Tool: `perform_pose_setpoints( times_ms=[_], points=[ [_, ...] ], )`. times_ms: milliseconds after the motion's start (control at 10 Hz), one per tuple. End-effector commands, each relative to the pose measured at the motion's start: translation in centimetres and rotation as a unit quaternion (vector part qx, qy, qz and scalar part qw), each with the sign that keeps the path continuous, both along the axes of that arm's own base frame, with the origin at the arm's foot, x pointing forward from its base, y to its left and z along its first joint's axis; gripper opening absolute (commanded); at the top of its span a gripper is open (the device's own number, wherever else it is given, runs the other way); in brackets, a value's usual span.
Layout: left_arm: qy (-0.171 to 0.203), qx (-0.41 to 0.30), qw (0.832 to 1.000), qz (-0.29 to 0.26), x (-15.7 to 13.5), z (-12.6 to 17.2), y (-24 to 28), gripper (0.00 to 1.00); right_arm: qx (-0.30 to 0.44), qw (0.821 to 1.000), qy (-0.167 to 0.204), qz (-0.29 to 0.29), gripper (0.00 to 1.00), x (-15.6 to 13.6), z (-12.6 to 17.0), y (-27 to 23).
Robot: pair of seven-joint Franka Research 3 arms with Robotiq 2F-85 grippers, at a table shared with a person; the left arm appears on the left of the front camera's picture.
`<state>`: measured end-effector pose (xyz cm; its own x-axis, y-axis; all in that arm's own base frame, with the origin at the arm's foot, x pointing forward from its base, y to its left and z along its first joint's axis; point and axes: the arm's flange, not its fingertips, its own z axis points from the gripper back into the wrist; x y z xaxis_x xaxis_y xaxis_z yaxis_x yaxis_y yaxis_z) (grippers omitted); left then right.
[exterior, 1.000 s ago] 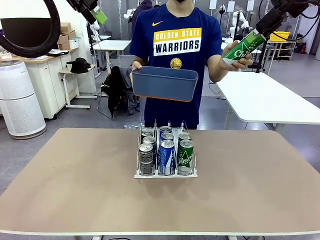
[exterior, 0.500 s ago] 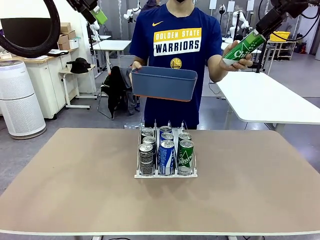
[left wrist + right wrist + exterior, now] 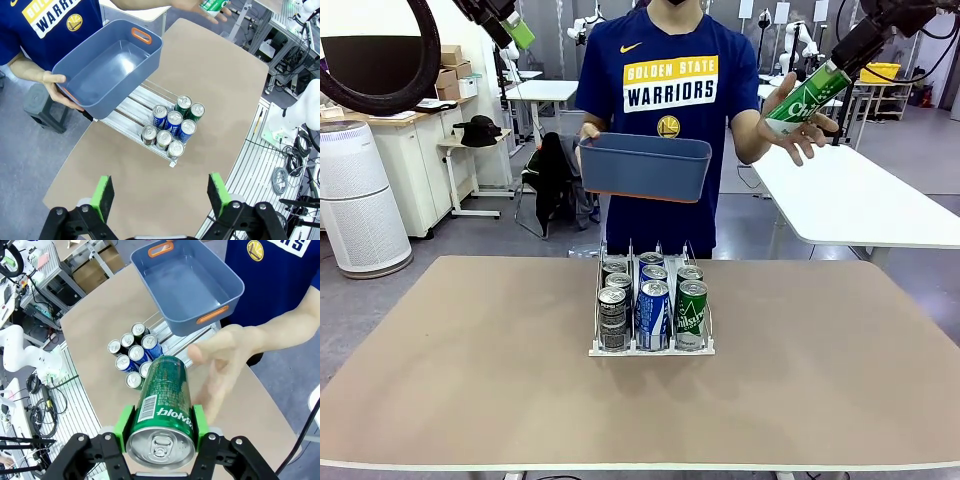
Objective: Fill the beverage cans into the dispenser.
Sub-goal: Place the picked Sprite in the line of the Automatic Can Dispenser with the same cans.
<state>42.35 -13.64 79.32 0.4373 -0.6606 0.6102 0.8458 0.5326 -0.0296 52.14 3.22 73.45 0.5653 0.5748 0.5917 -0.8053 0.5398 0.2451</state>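
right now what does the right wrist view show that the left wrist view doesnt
Right wrist view alone: the right gripper shut on a green can, its silver top toward the camera, the person's open hand just beyond it.

Left wrist view alone: the left gripper, open with nothing between its pads, high above the table.

Both: the blue tub held above the dispenser, and eight cans in the dispenser.
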Motion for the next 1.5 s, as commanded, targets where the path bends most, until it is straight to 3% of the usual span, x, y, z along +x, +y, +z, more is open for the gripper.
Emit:
perform_pose_setpoints(
  times_ms=[0,1100,1200,1400],
  points=[
    [-0.005,-0.008,1.000,-0.004,0.0,-0.3,0.3,1.00,-0.001,1.000,-0.006,0.006,0.00,-0.2,0.2,-0.1],
    [-0.005,-0.008,1.000,-0.004,0.0,-0.3,0.3,1.00,-0.001,1.000,-0.006,0.006,0.00,-0.2,0.2,-0.1],
    [-0.005,-0.008,1.000,-0.004,0.0,-0.3,0.3,1.00,0.000,1.000,0.000,0.000,0.58,0.0,0.0,0.0],
    [-0.005,-0.008,1.000,-0.004,0.0,-0.3,0.3,1.00,-0.011,1.000,0.020,-0.018,0.58,-1.8,-0.3,1.0]
  ],
)
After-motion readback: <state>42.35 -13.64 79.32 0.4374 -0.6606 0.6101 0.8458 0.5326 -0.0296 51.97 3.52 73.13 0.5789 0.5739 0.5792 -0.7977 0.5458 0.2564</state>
